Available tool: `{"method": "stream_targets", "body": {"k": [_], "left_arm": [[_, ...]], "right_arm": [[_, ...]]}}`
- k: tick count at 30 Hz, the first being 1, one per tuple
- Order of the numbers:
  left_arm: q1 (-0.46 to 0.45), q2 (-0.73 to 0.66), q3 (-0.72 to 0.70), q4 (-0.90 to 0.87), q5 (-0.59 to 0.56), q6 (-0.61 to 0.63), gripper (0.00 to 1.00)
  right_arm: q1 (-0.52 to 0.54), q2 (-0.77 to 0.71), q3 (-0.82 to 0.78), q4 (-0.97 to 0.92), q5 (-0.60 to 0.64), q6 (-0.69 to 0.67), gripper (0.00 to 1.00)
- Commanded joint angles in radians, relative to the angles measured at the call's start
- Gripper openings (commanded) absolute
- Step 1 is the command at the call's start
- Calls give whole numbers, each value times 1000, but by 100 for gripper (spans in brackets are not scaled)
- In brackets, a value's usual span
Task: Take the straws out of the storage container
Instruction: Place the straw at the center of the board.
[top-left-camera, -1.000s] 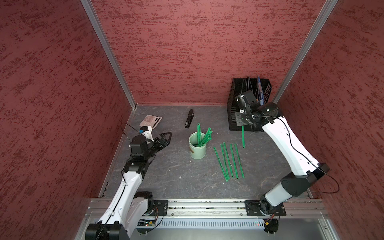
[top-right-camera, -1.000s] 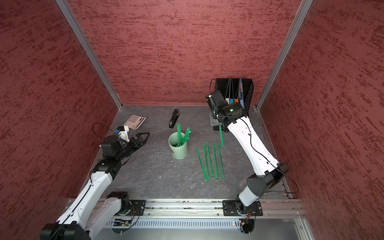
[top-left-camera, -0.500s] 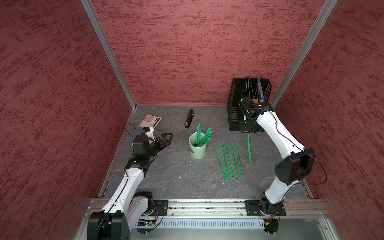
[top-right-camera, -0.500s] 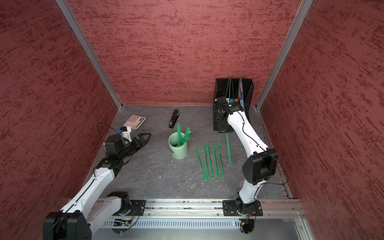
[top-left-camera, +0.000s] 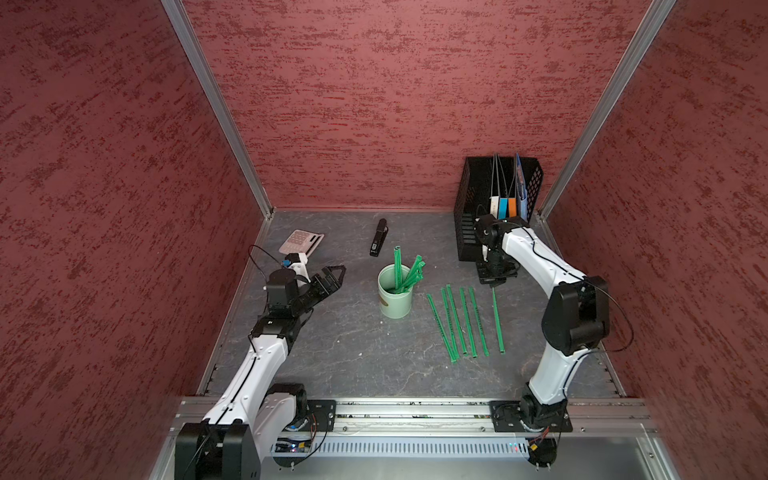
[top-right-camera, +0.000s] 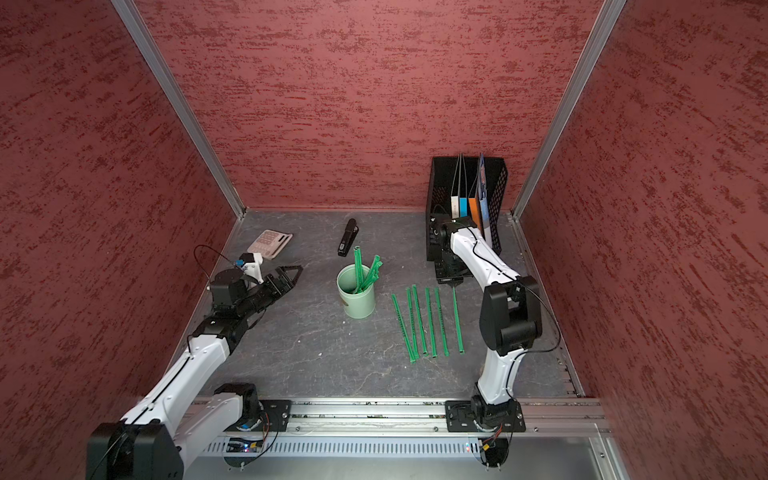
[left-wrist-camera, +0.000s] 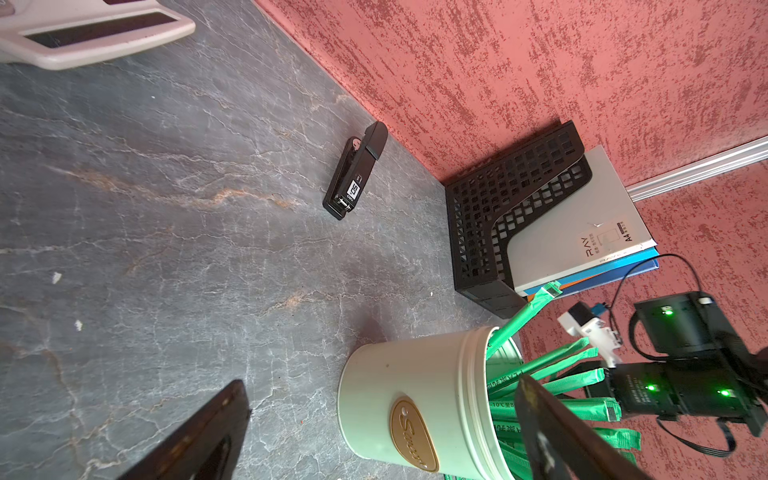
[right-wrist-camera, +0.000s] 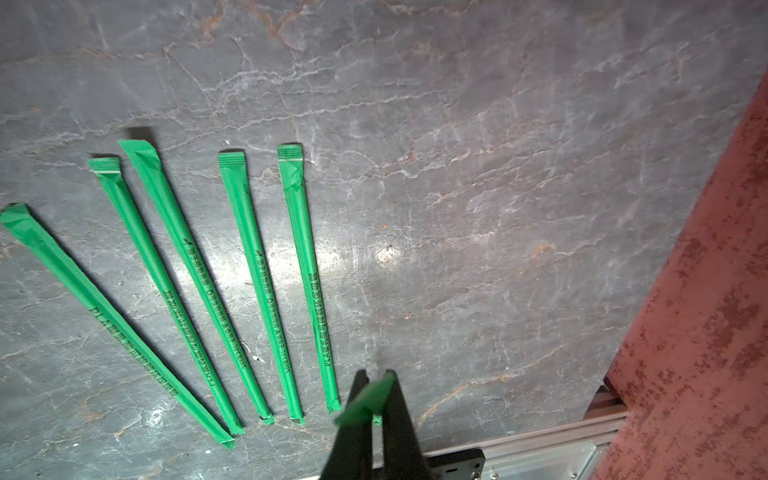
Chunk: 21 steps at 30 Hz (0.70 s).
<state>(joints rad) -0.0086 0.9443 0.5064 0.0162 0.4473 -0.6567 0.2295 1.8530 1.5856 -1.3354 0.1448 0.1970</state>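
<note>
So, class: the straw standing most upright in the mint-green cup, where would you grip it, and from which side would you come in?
Grip the upright straw on the stretch above the rim of the cup, coming in from the side of the open left claw. That part stands clear, and the other straws lean away toward the opposite side, so the claw probably has room there.

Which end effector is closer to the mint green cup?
Left. The left end effector is open, a short gap from the cup. The right end effector, shut on a straw, is farther off, past the straws lying flat.
</note>
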Motion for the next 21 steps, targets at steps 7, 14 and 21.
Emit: {"method": "stream_targets", "body": {"k": [7,14,21], "left_arm": [[3,-5,-3,-2,-1,23,100],[1,-10,6,-16,-1,23,100],[-2,-5,14,-19,-4,23,100]], "right_arm": [[-26,64,-44,91,-54,-20,0],[-52,99,-66,125,-73,-30,1],[-78,127,-73,152,-82,-36,2]]}}
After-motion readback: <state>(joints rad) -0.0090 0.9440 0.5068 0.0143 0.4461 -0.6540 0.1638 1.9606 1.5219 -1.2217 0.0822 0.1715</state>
